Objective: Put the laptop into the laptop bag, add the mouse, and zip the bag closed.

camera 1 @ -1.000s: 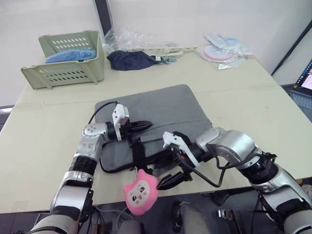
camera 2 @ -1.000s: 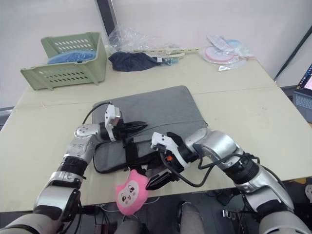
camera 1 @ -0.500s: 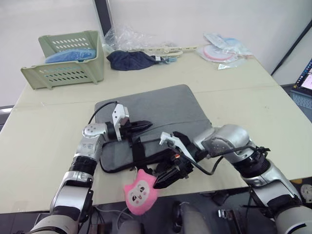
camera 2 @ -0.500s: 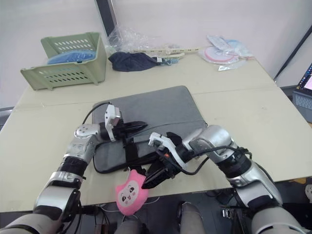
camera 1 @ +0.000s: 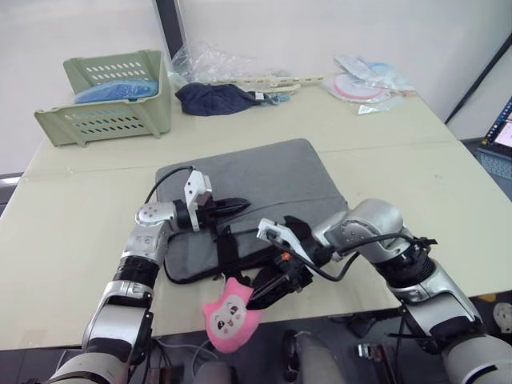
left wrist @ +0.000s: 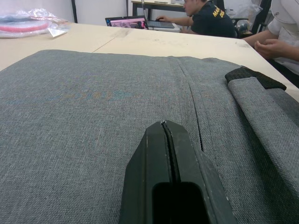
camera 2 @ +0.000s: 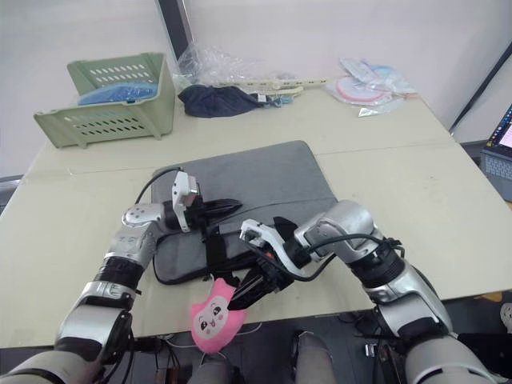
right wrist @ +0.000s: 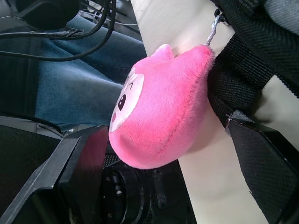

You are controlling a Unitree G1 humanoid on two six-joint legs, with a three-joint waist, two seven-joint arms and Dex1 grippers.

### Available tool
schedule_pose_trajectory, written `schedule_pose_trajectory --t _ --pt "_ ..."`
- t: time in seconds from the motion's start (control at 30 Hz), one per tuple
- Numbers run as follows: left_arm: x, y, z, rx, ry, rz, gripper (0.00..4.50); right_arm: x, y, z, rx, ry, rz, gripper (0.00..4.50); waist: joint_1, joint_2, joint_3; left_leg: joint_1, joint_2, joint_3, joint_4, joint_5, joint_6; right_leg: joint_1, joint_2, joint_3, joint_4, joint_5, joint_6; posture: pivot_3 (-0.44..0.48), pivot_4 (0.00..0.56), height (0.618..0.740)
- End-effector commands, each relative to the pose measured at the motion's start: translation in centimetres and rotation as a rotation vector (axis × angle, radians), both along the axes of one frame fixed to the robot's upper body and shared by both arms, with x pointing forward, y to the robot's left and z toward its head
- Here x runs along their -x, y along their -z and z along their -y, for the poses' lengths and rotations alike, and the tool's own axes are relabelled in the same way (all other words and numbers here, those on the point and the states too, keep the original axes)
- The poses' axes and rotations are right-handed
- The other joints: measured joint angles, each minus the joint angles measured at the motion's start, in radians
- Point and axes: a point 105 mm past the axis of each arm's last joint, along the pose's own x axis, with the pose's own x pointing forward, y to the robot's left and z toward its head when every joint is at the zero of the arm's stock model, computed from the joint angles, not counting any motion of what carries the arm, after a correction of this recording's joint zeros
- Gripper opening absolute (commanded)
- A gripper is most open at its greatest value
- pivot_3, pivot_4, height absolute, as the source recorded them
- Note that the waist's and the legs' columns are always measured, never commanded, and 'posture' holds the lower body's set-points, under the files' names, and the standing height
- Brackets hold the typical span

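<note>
Flat grey laptop bag (camera 1: 264,188) on table (camera 1: 72,216)

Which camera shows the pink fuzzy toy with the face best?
The right wrist view: the pink plush toy looms large there, its face side-on, hanging by a cord between open jaws. The two eye views show it small, dangling below the table edge under the laptop bag.
</note>
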Motion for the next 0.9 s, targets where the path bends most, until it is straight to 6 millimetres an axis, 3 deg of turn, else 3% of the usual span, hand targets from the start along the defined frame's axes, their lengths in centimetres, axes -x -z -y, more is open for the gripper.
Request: schedule_pose_trajectory --t 0.03,0.13,0.23,0.5,0.9 --pt "1.2 5.6 -1.1 -0.103 -0.045 -0.199 0.04 0.0 -0.6 -0.4 -0.009 -0.01 0.007 4.5 0.0 0.0 0.0 0.0 0.0 0.0 0.0 0.0 0.0 0.0 0.0 0.0 0.0 0.0 0.0 0.0 0.15 0.74" --pt "1.2 5.6 -1.1 -0.102 -0.046 -0.199 0.04 0.0 -0.5 -0.5 -0.005 -0.008 -0.001 4.5 0.0 0.0 0.0 0.0 0.0 0.0 0.0 0.0 0.0 0.0 0.0 0.0 0.0 0.0 0.0 0.0 0.15 0.74" --pt "1.2 5.6 -1.1 -0.102 -0.046 -0.199 0.0 0.4 -0.4 -0.7 -0.001 -0.016 -0.017 3.7 0.0 0.0 0.0 0.0 0.0 0.0 0.0 0.0 0.0 0.0 0.0 0.0 0.0 0.0 0.0 0.0 0.15 0.74" --pt "1.1 5.6 -1.2 -0.103 -0.049 -0.2 0.0 0.3 -0.4 -0.8 -0.001 -0.009 -0.03 0.25 0.0 0.0 0.0 0.0 0.0 0.0 0.0 0.0 0.0 0.0 0.0 0.0 0.0 0.0 0.0 0.0 0.15 0.74" --pt "1.3 5.7 -1.0 -0.103 -0.041 -0.202 0.0 -0.6 -1.7 0.0 -0.023 0.039 -0.007 0.11 0.0 0.0 0.0 0.0 0.0 0.0 0.0 0.0 0.0 0.0 0.0 0.0 0.0 0.0 0.0 0.0 0.15 0.74"
